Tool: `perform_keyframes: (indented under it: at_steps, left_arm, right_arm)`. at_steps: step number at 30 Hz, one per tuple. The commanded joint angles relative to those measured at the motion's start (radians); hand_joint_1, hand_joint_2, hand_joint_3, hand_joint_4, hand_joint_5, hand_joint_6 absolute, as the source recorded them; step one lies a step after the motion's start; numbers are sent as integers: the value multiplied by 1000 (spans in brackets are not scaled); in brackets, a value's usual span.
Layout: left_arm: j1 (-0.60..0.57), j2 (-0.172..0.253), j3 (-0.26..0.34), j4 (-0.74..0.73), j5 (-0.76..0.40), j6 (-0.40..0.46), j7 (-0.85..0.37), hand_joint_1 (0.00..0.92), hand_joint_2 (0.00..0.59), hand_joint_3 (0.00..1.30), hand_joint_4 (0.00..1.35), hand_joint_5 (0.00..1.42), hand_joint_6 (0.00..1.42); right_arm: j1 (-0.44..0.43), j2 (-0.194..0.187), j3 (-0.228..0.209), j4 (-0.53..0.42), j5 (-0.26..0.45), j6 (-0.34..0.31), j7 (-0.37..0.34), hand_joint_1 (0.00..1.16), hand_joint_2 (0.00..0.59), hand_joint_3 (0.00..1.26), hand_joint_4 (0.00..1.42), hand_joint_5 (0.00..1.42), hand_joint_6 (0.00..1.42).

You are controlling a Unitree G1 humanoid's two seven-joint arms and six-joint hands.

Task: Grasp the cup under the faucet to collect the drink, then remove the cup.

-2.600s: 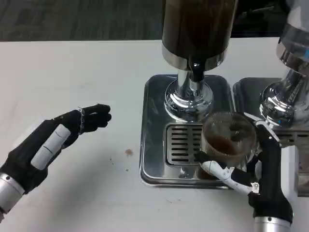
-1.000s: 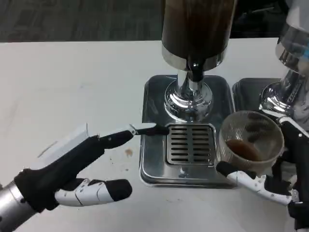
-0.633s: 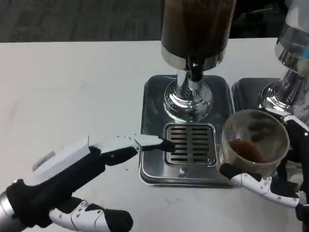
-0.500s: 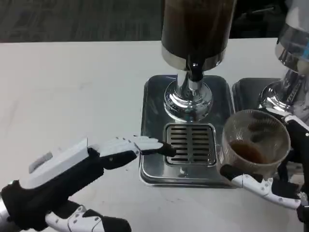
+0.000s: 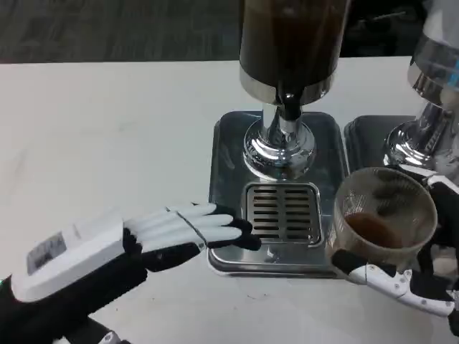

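Above the white table near its right edge, the right hand (image 5: pixel 412 276) is gripping a thin, light, crushable cup (image 5: pixel 384 215) around its wall, while the left hand (image 5: pixel 136 244) hovers with fingers spread, holding nothing.

The clear plastic cup (image 5: pixel 384 218) is held upright, a shallow pool of brown drink at its bottom. It is to the right of the slotted drip grate (image 5: pixel 282 213), off from under the black faucet (image 5: pixel 290 106) of the dark-filled dispenser (image 5: pixel 292 44).
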Motion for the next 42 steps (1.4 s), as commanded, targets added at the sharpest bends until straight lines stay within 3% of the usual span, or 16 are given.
perform_keyframes:
  at_steps: [1,13,42]
  left_arm:
    - [10,17,25,-9,40,-43,25,0,61,207,73,46,88]
    - [6,24,58,-7,130,-117,88,0,53,203,17,0,32]
    - [32,41,54,-16,148,-108,125,0,54,197,4,0,25]
  right_arm:
    - [-9,4,-11,-46,24,-27,2,979,106,753,878,1097,1388]
    - [-10,9,-15,-49,26,-27,2,979,106,755,888,1109,1388]
    - [-35,-1,-34,-41,41,-19,30,979,106,779,904,1121,1405]
